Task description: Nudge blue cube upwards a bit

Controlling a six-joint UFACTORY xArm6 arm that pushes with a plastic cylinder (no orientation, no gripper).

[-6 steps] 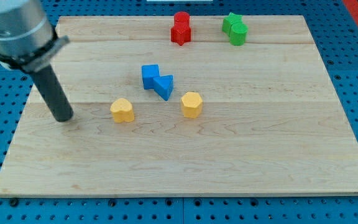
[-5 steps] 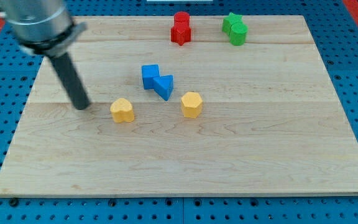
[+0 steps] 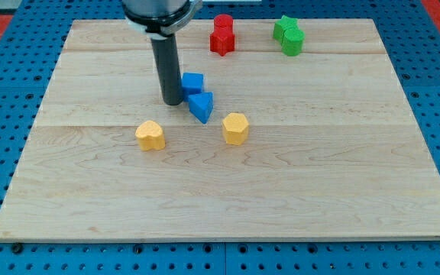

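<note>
Blue blocks (image 3: 196, 95): two, apparently touching.

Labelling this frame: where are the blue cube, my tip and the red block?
blue cube (image 3: 194, 82), camera view, top face
my tip (image 3: 172, 101), camera view, rod's lower end
red block (image 3: 222, 36), camera view, front side

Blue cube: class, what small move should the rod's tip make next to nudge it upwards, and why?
Probably slide my tip rightwards until it sits below the blue cube, then push towards the view's top. My tip now rests at the cube's lower left, and the blue wedge crowds the cube's lower edge, so room is tight.
</note>
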